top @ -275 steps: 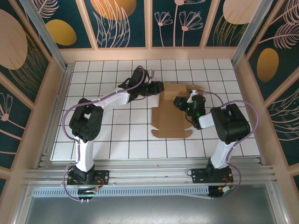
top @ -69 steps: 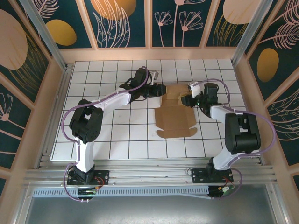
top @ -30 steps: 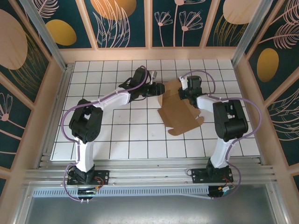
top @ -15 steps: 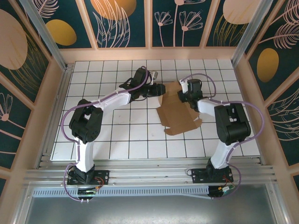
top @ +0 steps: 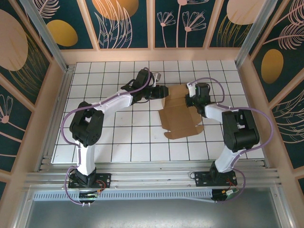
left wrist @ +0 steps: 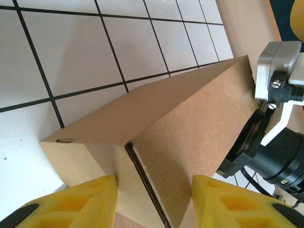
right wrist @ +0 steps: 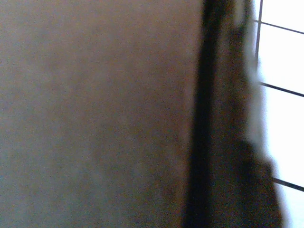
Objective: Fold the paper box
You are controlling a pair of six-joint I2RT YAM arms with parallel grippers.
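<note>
One paper box (top: 181, 122) sits on the tiled surface (top: 118, 137), just off centre toward 2 o'clock, and two arms are on it. Its near half lies flat, running out toward 6 o'clock. The far end is folded up into a raised wall.

The left gripper (top: 163, 92) reaches in from 9 o'clock, right at that raised end. At the left wrist, two yellow jaws sit one on each side of the standing wall of the paper box (left wrist: 190, 118). A cut slit runs down between them, and they pinch the cardboard.

At 3 o'clock of the raised part, the right gripper (top: 189, 99) is hard against the other end, jaws pressed together. Whether any cardboard is caught in them, I cannot tell. From the right wrist the paper box (right wrist: 95, 114) is a brown blur up close, with a strip of white tile at 3 o'clock.
</note>
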